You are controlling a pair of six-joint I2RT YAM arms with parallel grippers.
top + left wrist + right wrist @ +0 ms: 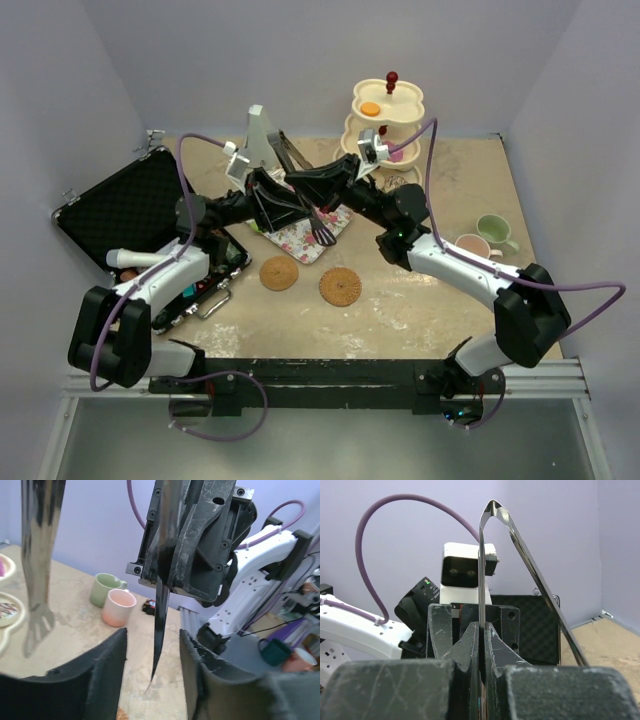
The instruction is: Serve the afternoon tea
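Metal tongs [300,165] hang over the middle of the table, hinge up. My right gripper [481,630] is shut on one tong arm [480,570]; the other arm [540,585] splays free. My left gripper [152,632] is open, and the gripped dark tong arm [161,605] passes between its fingers [112,660] with a gap on each side. The free tong arm [39,580] hangs to the back. The cream three-tier stand [410,100] with a red knob [391,77] stands at the back and carries an orange disc [370,108]. A pink mug [470,245] and a green mug [494,230] sit on the right. Two woven coasters [279,273] [340,286] lie in front.
An open black case [125,210] lies at the left, under my left arm. A grey pyramid-shaped object [258,135] stands behind the grippers. A floral mat [300,240] lies beneath the tongs. Walls close in the table on three sides.
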